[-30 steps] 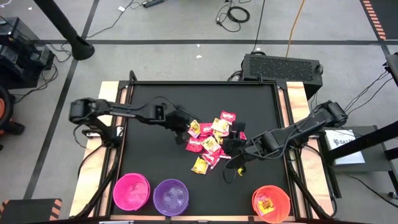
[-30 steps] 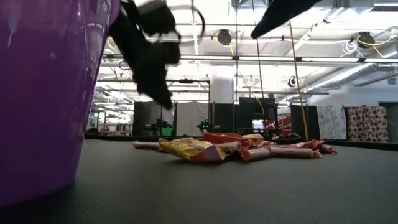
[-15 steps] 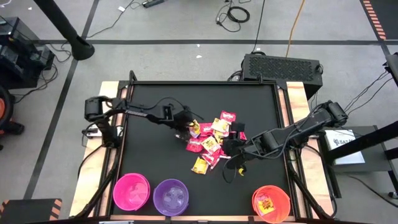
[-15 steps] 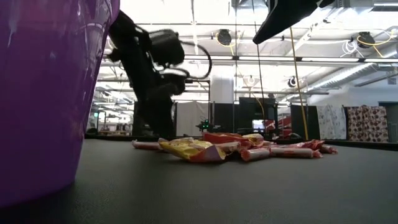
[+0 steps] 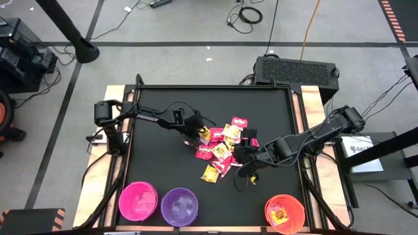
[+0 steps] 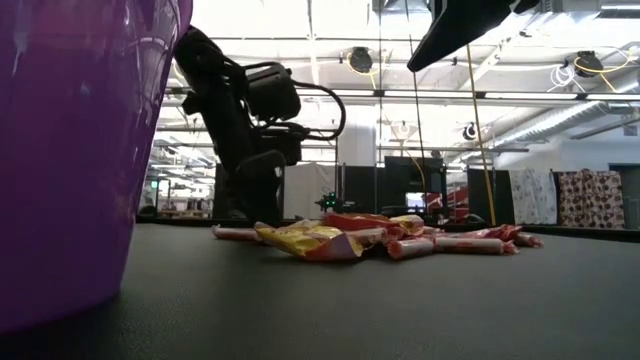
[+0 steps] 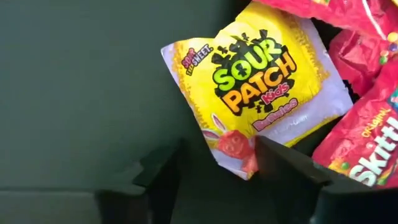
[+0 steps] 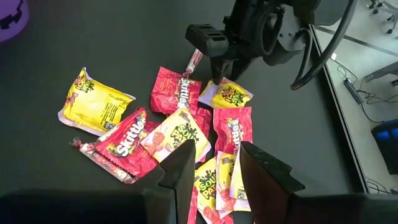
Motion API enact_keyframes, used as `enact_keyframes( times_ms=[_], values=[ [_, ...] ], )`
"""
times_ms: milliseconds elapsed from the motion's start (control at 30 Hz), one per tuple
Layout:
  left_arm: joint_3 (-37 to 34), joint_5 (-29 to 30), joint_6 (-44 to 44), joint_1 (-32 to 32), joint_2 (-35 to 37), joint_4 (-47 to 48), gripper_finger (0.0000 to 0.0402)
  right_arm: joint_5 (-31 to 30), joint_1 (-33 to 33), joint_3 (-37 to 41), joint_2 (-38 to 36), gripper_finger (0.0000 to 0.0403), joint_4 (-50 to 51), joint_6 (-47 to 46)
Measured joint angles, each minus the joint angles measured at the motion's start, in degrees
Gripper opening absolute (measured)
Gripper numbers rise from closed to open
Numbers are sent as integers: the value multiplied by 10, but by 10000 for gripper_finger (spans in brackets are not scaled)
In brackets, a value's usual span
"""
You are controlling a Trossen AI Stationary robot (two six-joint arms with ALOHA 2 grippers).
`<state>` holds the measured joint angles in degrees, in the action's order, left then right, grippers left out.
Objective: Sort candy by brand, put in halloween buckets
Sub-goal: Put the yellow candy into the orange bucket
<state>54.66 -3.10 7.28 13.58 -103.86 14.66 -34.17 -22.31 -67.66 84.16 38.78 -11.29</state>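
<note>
Candy lies mostly unsorted in a loose heap at the middle of the black table, which fills the centre of the high view; three buckets stand along its lower edge: pink at lower left, purple just beside it, orange at lower right. Only the orange bucket shows a packet inside, a yellow one; the pink bucket looks bare, and the purple shows only pale marks on its floor, too small to tell as candy. By my reckoning the job is barely begun: roughly a dozen packets remain in the pile, red ones, yellow ones and a few paler.

The left arm reaches in from the left of the frame; the left pincer is down at the heap's left edge, its fingers spread and gripping nothing, straddling the corner of a yellow Sour Patch packet that rests flat on the table; a red Skittles packet lies just beside it. That yellow packet seems the next pick.

The right arm comes in from the right; the right pincer hangs over the heap's right side, fingers parted, with nothing between them.
</note>
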Motion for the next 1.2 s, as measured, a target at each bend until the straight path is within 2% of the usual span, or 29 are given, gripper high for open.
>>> enact_keyframes(
  times_ms=[267, 500, 800, 900, 1133, 1200],
  values=[
    [-1, -15, -16, -5, 6, -12, 18, -2, 1, 0, 0, 118, 0, 0],
    [-2, -15, -17, -6, 20, -5, 4, -2, 1, 0, 0, 118, 5, 0],
    [-2, 42, -22, -35, 131, 2, 2, -2, 1, 0, 0, 118, 8, 0],
    [-2, 105, -22, -55, 173, 17, 1, -3, 2, 0, 0, 118, 8, 0],
    [-1, 310, -54, -121, 266, 5, 1, -4, 2, 0, 0, 118, -12, 8],
    [-1, 383, -87, -148, 283, -13, 1, -4, 2, 0, 0, 118, -28, 17]
  ],
)
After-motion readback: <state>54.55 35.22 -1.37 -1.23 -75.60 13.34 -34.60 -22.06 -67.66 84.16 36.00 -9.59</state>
